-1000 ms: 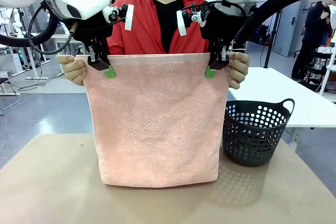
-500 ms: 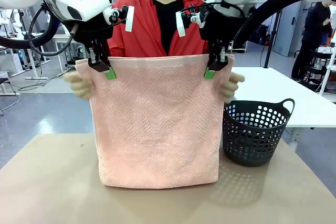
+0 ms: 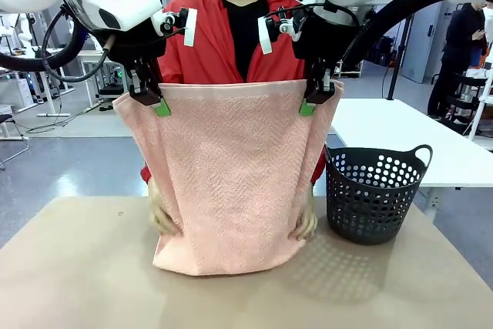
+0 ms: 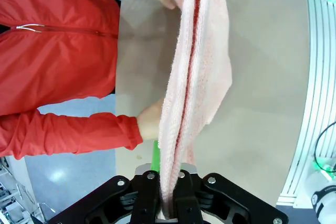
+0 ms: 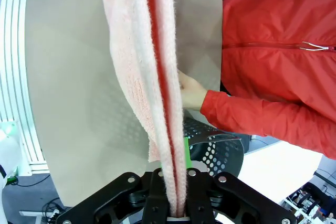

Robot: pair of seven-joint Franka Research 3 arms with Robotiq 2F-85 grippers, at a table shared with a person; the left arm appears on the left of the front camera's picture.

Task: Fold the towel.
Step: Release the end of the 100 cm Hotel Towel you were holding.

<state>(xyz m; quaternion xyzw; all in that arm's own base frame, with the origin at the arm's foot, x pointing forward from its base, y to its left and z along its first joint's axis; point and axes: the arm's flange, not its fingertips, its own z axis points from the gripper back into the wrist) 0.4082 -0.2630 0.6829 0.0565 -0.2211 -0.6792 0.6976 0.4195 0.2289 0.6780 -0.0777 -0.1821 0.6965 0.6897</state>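
Observation:
The salmon-pink towel (image 3: pixel 231 175) hangs upright above the brown table (image 3: pixel 69 275), doubled, its lower edge just above the tabletop. My left gripper (image 3: pixel 158 104) is shut on its top left corner and my right gripper (image 3: pixel 310 104) is shut on its top right corner. A person in a red jacket stands behind it, one hand (image 3: pixel 162 217) and the other hand (image 3: pixel 305 223) gripping the towel's lower corners. In the left wrist view the towel (image 4: pixel 194 77) runs edge-on away from my left gripper (image 4: pixel 167 203). The right wrist view has the towel (image 5: pixel 142 66) leaving my right gripper (image 5: pixel 172 203) the same way.
A dark grey perforated basket (image 3: pixel 373 194) stands on the table right of the towel, close to its right edge, and appears in the right wrist view as the basket (image 5: pixel 215 150). A white table (image 3: pixel 400 140) lies behind it. Open brown tabletop stretches in front and to the left.
The person's hands let go of the towel's top corners and dropped to its lower corners, drawing the bottom edge inward. Both grippers stay put, still clamped.

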